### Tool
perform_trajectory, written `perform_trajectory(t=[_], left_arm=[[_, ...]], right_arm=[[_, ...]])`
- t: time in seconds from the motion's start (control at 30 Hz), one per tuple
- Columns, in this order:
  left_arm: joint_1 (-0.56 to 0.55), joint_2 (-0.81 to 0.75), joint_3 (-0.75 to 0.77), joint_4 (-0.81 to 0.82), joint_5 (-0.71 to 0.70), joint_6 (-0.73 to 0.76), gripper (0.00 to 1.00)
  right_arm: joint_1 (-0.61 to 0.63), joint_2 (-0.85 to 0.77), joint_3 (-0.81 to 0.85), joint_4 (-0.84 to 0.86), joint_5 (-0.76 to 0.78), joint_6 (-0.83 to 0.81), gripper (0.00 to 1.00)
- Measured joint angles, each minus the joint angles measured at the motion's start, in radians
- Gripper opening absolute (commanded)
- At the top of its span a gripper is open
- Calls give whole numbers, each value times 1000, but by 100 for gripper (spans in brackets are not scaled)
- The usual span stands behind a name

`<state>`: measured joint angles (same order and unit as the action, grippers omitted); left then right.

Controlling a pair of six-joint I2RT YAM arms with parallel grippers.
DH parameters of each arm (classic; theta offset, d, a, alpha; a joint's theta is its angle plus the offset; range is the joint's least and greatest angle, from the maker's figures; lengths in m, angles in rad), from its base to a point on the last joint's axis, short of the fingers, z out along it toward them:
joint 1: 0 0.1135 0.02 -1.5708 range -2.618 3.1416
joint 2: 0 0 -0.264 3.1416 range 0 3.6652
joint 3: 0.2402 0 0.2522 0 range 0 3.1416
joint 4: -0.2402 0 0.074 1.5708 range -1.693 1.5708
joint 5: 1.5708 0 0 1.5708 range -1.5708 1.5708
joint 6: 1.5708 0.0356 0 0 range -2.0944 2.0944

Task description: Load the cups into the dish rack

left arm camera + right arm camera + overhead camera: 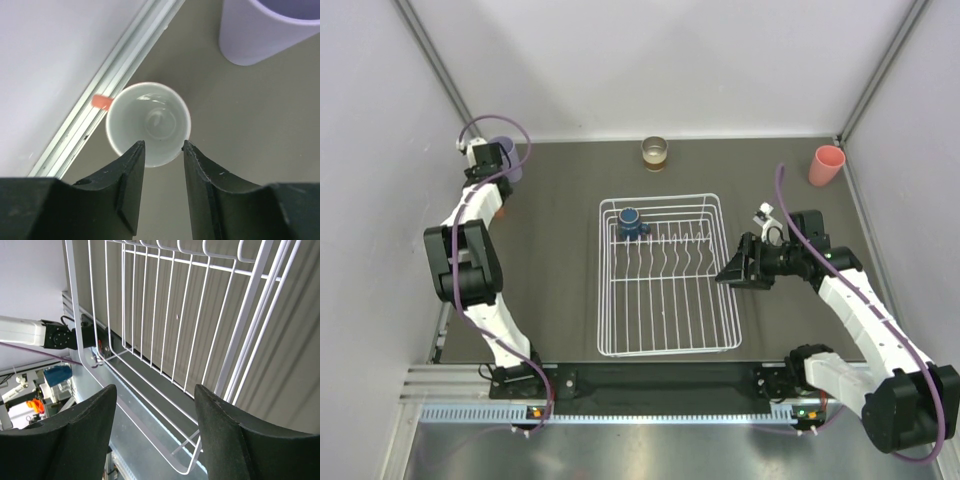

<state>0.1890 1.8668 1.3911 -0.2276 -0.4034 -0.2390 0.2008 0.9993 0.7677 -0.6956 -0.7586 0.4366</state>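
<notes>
The terracotta-orange mug (148,122), white inside with an orange handle, stands by the left wall rail. My left gripper (162,146) is open right above it, its fingertips over the near rim; in the top view the gripper (485,180) is at the far left. The lavender tumbler (265,30) stands just beyond it (504,157). The dark blue mug (630,222) sits in the back left of the white wire dish rack (602,300). My right gripper (730,275) is open and empty beside the rack's right wall (240,340). The brownish cup (654,152) and pink tumbler (826,165) stand at the back.
An aluminium rail (115,85) runs along the left wall, close beside the mug. The rack's upright tines (670,245) cross its middle. Side walls close in the table on the left and right.
</notes>
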Motion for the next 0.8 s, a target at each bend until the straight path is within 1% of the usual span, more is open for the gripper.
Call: perform_trajectory(t=[0.2,0.4,0.5,0.53,0.6,0.8], left_arm=[[8,33,25,5,74,43,45],[10,60,36,5,101,60,45],[14,66,40,5,107,59,42],[16,69,43,5,108,59,39],[19,76,47,5,110,58,36],[25,101,74,-6,116,57,30]], right_arm=[[0,0,0,0,0,0,64],[0,0,0,0,0,-1,64],[0,0,0,0,1,-2,64],[0,0,0,0,1,-3,64],[0,0,0,0,1,-4,64],[0,1,0,0,1,-7,64]])
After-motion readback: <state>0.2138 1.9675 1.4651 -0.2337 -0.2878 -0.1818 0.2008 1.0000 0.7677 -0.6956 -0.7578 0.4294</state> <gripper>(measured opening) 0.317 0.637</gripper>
